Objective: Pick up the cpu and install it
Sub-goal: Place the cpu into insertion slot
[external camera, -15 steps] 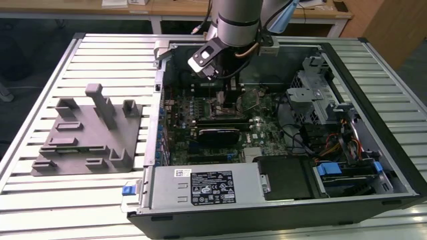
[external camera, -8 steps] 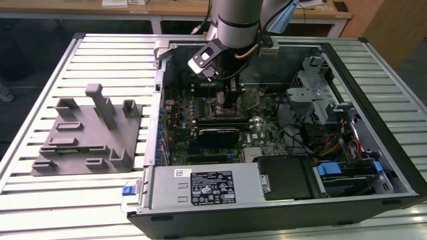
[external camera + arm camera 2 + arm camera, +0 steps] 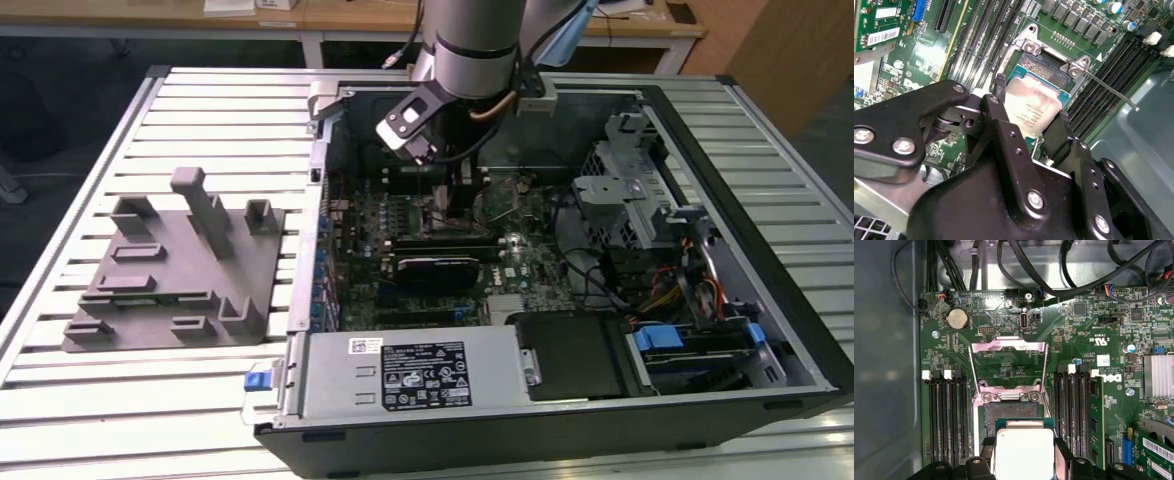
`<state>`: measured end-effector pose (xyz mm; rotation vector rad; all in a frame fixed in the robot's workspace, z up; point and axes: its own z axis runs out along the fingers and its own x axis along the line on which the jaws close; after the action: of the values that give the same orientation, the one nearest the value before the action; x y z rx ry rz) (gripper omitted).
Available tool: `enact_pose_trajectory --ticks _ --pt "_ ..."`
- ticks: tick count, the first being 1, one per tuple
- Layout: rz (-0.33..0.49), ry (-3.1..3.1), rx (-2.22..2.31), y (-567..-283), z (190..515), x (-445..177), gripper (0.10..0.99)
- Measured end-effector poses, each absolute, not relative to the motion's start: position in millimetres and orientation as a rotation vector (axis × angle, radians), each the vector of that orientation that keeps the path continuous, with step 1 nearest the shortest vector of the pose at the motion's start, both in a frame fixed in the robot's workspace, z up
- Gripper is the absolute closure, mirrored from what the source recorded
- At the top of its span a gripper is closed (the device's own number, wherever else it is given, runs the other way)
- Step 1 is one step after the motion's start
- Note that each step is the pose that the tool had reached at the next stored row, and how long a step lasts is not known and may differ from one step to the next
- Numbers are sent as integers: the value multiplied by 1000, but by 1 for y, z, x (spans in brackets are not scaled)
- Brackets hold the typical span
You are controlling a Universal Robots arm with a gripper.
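Second wrist view, mid-frame: fingers clamped on the cpu above the open socket; installing, probably needing square alignment.

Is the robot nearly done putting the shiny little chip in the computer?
Partway. Done: the small square silver-topped cpu is picked up. In hand: the black gripper is shut on it, holding it just over the open socket on the green motherboard. Left: it doesn't look seated yet, and the metal hold-down frame stands open.
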<state>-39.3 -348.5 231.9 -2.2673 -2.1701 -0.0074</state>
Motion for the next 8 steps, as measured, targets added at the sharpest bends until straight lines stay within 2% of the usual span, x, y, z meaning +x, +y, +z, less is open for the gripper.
enact_pose_trajectory --ticks 8 --pt "-12 -2196 -2243 -348 226 -39 545"
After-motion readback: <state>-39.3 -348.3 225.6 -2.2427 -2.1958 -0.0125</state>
